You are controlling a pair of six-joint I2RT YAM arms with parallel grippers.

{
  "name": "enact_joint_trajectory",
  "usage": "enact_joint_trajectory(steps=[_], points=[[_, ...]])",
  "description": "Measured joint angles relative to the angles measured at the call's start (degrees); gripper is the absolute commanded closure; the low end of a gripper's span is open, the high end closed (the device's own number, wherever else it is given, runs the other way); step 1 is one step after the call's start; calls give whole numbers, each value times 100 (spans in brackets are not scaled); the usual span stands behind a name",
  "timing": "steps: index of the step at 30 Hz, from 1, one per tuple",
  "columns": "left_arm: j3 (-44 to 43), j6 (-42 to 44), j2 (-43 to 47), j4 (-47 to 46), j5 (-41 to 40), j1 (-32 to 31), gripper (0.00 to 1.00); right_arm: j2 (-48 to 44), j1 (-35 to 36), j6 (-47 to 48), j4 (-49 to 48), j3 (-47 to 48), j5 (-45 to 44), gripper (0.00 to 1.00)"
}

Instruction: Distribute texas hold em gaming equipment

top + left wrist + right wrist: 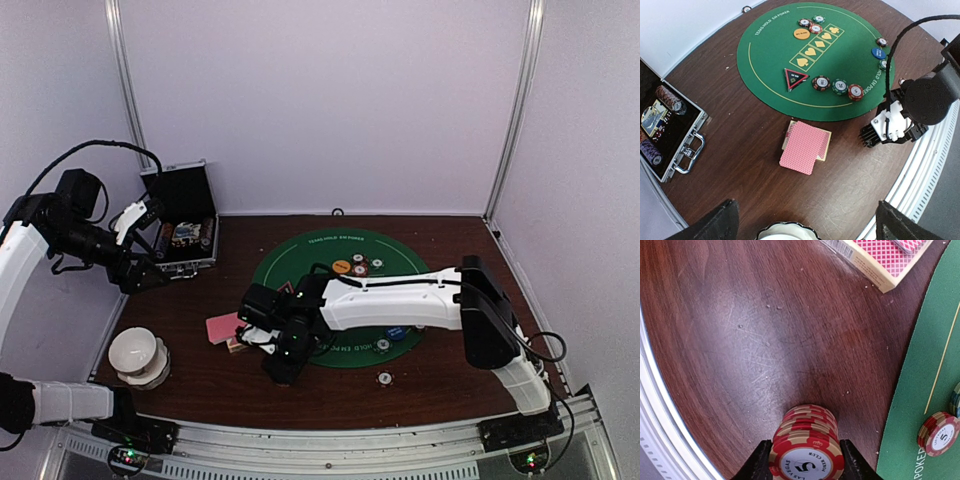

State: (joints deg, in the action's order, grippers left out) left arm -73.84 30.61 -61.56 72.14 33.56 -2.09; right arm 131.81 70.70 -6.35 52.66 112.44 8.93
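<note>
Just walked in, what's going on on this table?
The right gripper is closed on a stack of red poker chips over the wooden table, beside the pink-backed cards. The left gripper hangs open and empty near the black case. More chips and two button discs lie on the green mat.

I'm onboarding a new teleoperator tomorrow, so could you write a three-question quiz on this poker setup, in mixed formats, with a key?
1. True or false: the right end effector is open and empty.
2. Relative to the green mat, the pink-backed cards lie: A) at its centre; B) off it, flat on the wooden table; C) leaning upright against it.
3. Fill in: the left end effector is ____ and holds ____.
Key: 1 false, it is shut on a stack of red poker chips; 2 B; 3 open, nothing.
</note>
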Motion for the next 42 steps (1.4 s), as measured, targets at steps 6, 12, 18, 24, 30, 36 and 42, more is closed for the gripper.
enact_joint_trajectory(steps=[6,12,18,24,30,36,42], points=[[0,0,0,0,-2,0,3,-46,0,2,107,72,-107,87],[2,44,0,0,9,0,2,-540,-87,-59,105,-260,-275,90],[116,144,-2,-2,35,0,3,-1517,-568,-295,-216,-1429,-385,92],[221,188,-179,-4,22,0,2,-1932,-1276,-546,-590,-2664,-507,93],[334,254,-400,-33,11,-11,2,-1930,-1495,-651,-802,-3150,-579,94],[562,337,-420,-109,-127,-175,2,-1923,-1502,-713,-1082,-3211,-579,95],[597,341,-535,-190,-221,-236,2,-1908,-1587,-741,-1139,-3333,-608,96]])
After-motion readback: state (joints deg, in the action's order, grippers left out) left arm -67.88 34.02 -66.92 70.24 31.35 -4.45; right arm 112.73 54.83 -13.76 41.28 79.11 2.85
